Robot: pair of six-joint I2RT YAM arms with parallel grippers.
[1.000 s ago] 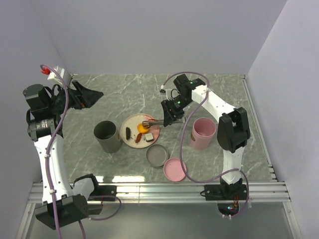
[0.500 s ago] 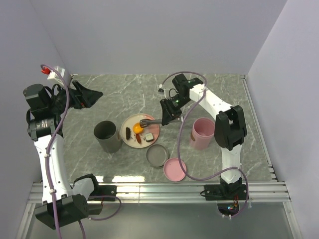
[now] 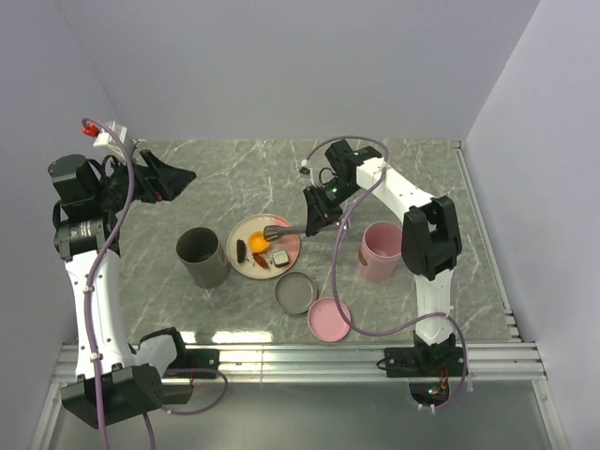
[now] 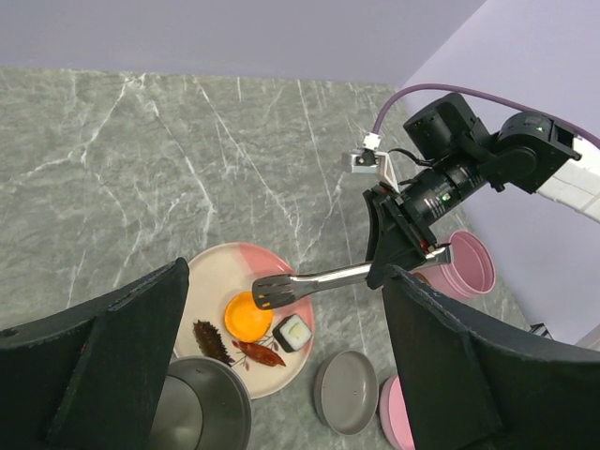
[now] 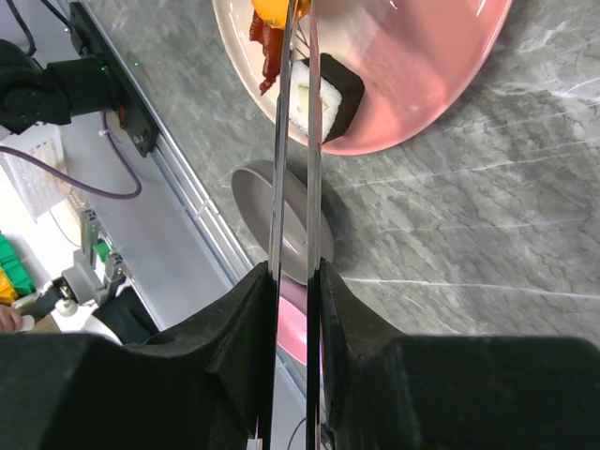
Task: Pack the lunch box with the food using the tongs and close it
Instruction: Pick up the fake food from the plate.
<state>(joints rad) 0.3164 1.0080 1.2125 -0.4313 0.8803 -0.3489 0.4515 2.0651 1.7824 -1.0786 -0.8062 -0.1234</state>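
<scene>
Well left of the plate point(image 3: 246, 228) and raised off the surface, the left gripper point(image 3: 178, 175) stands wide and empty, pointing toward the plate; its arm rises steeply from its base and bends at the top. A grey pot point(image 3: 200, 255) stands just left of the plate. On the plate lie a dark piece point(image 3: 242, 249), an orange round point(image 3: 256, 243), a red piece point(image 3: 262, 260) and a pale square point(image 3: 280, 257). The tongs point(image 3: 286, 230) reach in from the plate's right, arms pinched close together, their tip over the orange round's edge; I cannot tell if it touches. The right gripper point(image 3: 319, 217) clamps the tongs around their middle, just right of the plate, with its arm arched over from the right. A grey dish point(image 3: 296, 292) and a pink dish point(image 3: 329, 319) lie nearer than the plate, and a pink pot point(image 3: 382, 250) stands to its right. The surface point(image 3: 234, 178) is grey marble, with pale lilac walls around it.
</scene>
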